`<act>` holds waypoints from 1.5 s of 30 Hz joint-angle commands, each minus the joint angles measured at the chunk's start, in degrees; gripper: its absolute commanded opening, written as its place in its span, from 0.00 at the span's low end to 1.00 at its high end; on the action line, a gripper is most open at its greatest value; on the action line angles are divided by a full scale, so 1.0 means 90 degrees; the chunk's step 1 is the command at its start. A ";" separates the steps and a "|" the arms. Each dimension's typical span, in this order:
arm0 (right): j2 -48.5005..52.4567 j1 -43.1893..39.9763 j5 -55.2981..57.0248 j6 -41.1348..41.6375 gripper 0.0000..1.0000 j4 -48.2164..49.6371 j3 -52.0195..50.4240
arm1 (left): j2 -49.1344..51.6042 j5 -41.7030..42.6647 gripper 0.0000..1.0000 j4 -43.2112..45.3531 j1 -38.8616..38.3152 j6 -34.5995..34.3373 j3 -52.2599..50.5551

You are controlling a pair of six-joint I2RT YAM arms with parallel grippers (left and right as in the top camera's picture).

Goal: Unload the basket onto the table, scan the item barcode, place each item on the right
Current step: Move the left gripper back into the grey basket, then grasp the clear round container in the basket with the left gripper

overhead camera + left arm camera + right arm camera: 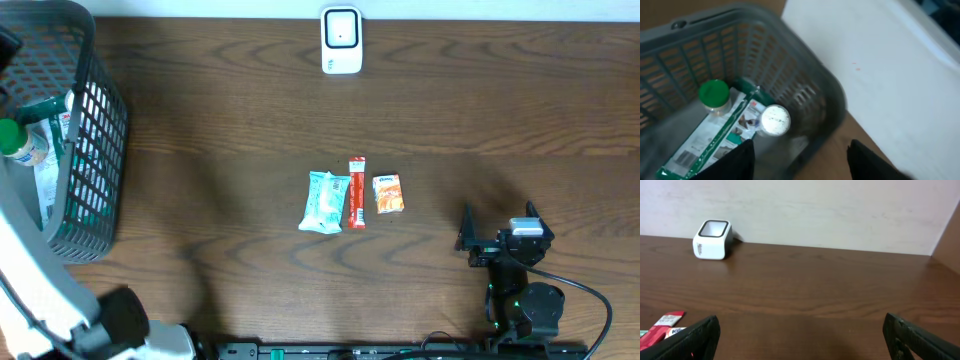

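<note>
Dark wood surface (220, 120) in front of me: grey basket (100, 125) at left edge, white scanner (341, 40) back ctr, teal packet (325, 201), red stick (356, 193) & orange pack (388, 193) side by side mid-surface.

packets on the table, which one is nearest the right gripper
The small orange packet, rightmost of the three; the red stick and pale blue packet lie farther left.

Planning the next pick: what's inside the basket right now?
The basket holds a green-capped bottle, a white round lid beside it, and a green-and-white packet lying flat. Anything beneath the packet is covered, and the left fingers hide the near edge.
</note>
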 commanded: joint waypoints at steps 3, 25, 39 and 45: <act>-0.0019 -0.0056 -0.0024 -0.0032 0.99 -0.0024 -0.0007 | 0.0981 0.0323 0.64 0.0063 0.0301 -0.0134 0.0236; -0.0019 -0.0056 -0.0027 -0.0032 0.99 -0.0024 -0.0007 | 0.2832 0.0415 0.82 0.0027 0.0355 0.2424 0.0228; -0.0019 -0.0056 -0.0024 -0.0032 0.99 -0.0024 -0.0007 | 0.3878 0.1299 0.83 0.0051 0.0311 0.2735 0.0219; -0.0019 -0.0056 -0.0027 -0.0032 0.99 -0.0024 -0.0007 | 0.4163 0.1299 0.83 0.0216 0.0304 0.2803 0.0194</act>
